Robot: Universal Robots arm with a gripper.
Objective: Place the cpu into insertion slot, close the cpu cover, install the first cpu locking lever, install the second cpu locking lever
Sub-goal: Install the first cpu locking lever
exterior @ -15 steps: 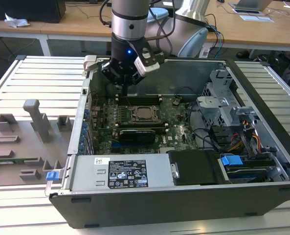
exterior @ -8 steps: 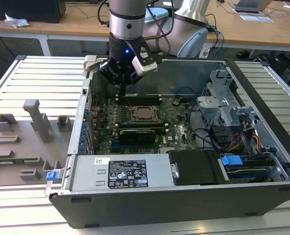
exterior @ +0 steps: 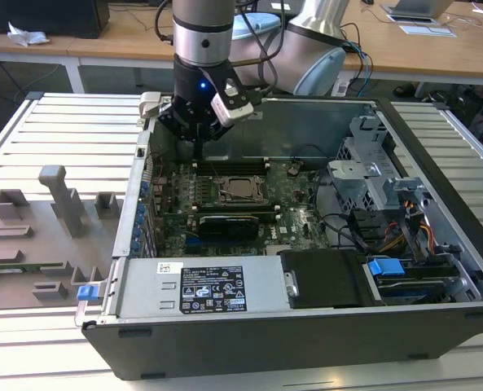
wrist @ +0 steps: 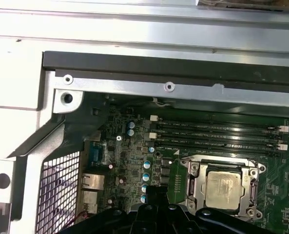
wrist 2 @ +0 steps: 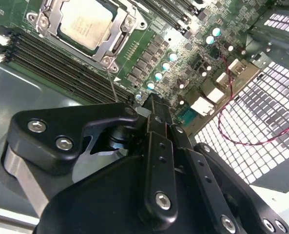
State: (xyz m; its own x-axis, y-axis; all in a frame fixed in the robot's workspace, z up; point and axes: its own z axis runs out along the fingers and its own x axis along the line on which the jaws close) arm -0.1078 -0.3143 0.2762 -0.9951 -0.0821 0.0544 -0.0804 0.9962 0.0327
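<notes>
In the exterior view the gripper (exterior: 196,149) hung upper middle of the frame, above the memory slots (exterior: 229,165), fingers together and empty. The cpu (exterior: 239,189) sat at centre in the slot (wrist: 221,158), cover (wrist 2: 119,36) down over it.

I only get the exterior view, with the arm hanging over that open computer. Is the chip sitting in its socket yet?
Observer: Yes. In both wrist views the cpu lies flat in place, with the cover down around its rim.
Visitor: So is it locked down too?
Observer: Not fully, it seems. In the second wrist view a thin lever juts out from the cover's corner, across the memory slots.
</notes>
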